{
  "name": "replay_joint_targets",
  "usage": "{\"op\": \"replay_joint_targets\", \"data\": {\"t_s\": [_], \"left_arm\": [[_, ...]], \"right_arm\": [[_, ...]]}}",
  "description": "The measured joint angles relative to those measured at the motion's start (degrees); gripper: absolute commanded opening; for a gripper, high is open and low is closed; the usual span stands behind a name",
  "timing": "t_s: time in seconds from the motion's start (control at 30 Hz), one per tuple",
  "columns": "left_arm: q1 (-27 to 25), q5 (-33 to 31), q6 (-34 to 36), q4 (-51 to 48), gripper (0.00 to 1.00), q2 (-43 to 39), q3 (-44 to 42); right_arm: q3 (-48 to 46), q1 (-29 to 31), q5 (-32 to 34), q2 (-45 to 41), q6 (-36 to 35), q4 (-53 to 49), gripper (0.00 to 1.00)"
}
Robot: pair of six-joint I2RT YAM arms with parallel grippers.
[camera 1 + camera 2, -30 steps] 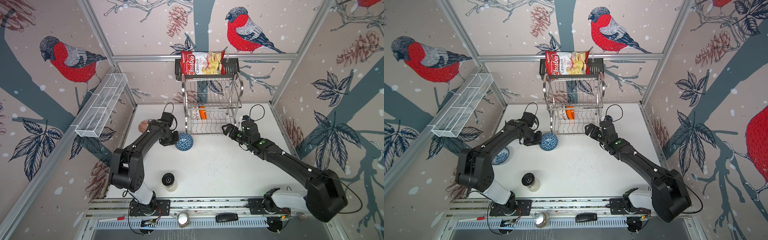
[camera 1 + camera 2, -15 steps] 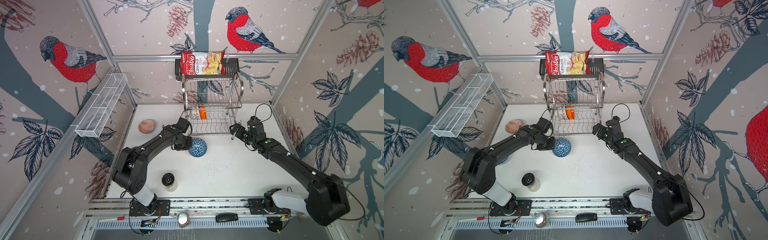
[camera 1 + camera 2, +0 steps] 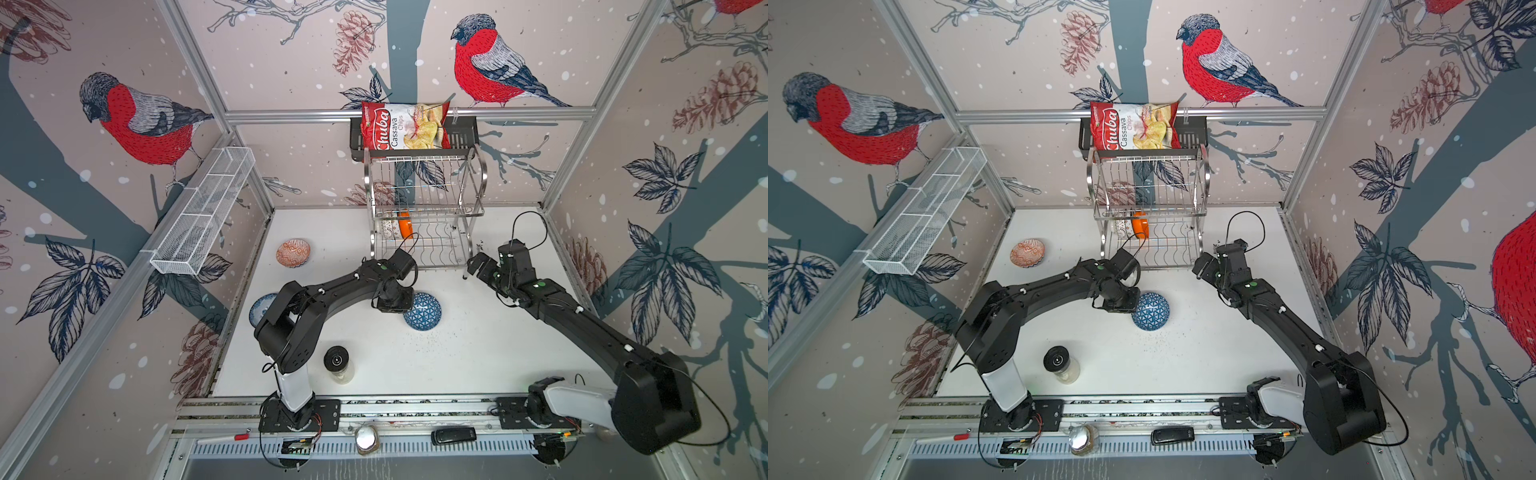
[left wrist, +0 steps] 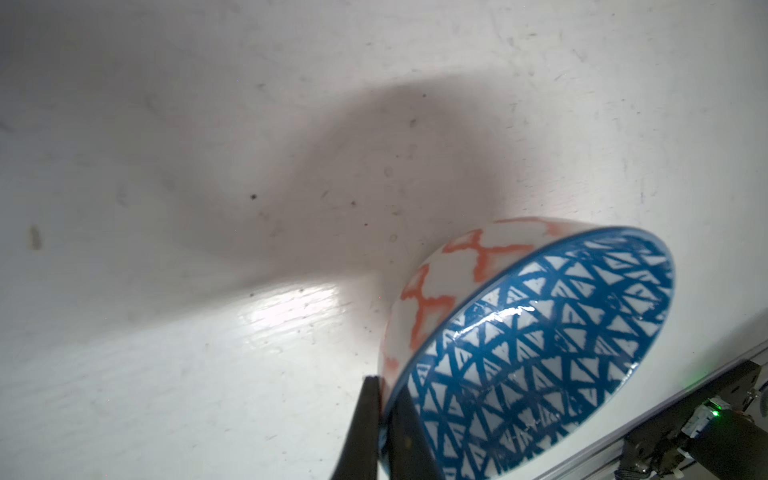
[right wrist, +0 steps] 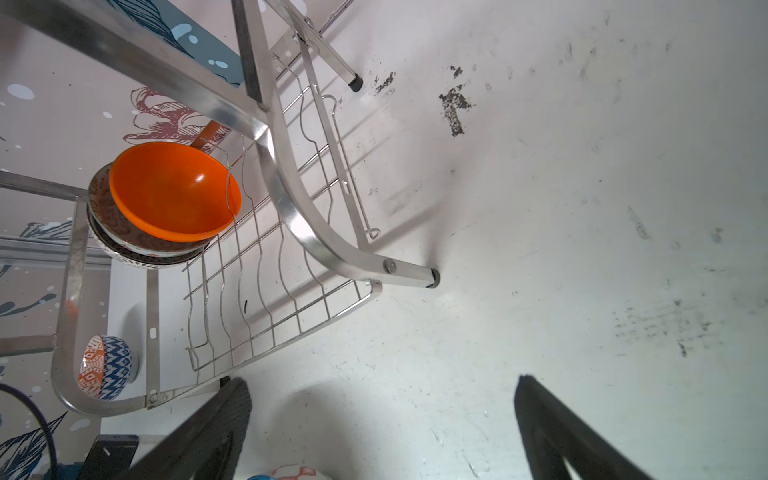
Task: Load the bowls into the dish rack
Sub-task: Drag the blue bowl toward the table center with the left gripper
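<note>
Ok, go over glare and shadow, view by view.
Left wrist view: a broad soft shadow darkens the tabletop, with a glare patch beside the blue triangle-patterned bowl and glints on its glaze. Right wrist view: the steel dish rack shines and the orange bowl carries a highlight. Both top views: even light, faint shadows.
</note>
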Motion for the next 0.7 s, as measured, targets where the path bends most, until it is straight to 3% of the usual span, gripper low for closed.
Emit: {"op": "replay_joint_targets", "data": {"t_s": [0.1, 0.2, 0.47, 0.63, 0.7], "left_arm": [[-0.57, 0.55, -0.96, 0.09, 0.14, 1.40, 1.27], [-0.57, 0.55, -1.22, 0.04, 0.28, 2.47, 2.36], [-0.59, 0.55, -2.14, -2.21, 0.51, 3.15, 6.10], [-0.59, 0.31, -4.07, -2.69, 0.77, -2.89, 4.37], [-0.59, 0.33, -5.49, -2.32, 0.94, -5.53, 3.32]], "right_arm": [[-0.28, -1.22, -0.02, -0.02, 0.37, -0.48, 0.99], [-0.35, -2.80, -0.22, -0.02, 1.57, -1.01, 1.00], [0.50, -3.48, -1.60, 0.07, 0.20, -2.21, 0.99], [0.61, -3.34, -2.75, -0.48, -1.62, -2.23, 0.99], [-0.59, -2.56, -3.15, -1.66, -2.64, -1.99, 1.00]]}}
